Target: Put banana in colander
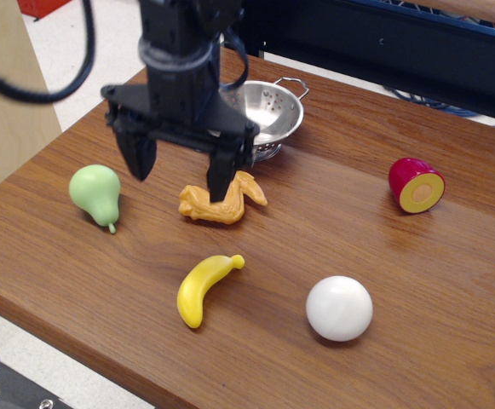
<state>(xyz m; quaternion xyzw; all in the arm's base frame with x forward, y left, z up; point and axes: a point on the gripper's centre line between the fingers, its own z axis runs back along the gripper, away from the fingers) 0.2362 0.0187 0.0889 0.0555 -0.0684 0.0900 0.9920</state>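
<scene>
The yellow toy banana (203,288) lies on the wooden table (383,281) near the front edge, stem end pointing up right. The steel colander (268,111) stands at the back of the table, partly hidden by the arm. My black gripper (181,173) is open and empty, its two fingers hanging down with a wide gap. It hovers above the table between the pear and the chicken wing, behind the banana and well in front of the colander.
A green pear (96,194) stands at the left. A tan chicken wing toy (223,203) lies just behind the banana, by one of my fingers. A white ball (339,308) sits front right, a red halved fruit (416,185) at the right. A wooden panel (8,85) stands left.
</scene>
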